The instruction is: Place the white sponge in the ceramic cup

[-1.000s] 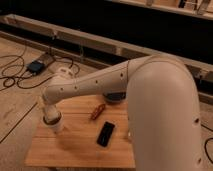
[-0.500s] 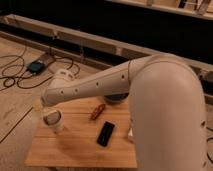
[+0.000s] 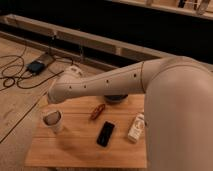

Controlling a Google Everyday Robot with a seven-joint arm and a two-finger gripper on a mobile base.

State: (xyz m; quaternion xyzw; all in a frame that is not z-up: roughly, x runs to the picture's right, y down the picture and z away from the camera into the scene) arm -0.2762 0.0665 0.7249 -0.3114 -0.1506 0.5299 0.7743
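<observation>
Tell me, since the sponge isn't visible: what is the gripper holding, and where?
Cannot be told: the gripper is hidden behind the arm's end above the ceramic cup, and no white sponge shows.

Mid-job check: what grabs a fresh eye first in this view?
The big white arm sweeps from the right across the wooden table; its hand is hidden near the table's left end, above the ceramic cup. Mid-table lie a reddish-brown item and a black phone-like slab, with a white bottle beside them.

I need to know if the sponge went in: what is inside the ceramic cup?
The ceramic cup shows a dark, greyish inside; no white sponge is discernible there. The gripper sits just above it, its tip hidden by the arm.
</observation>
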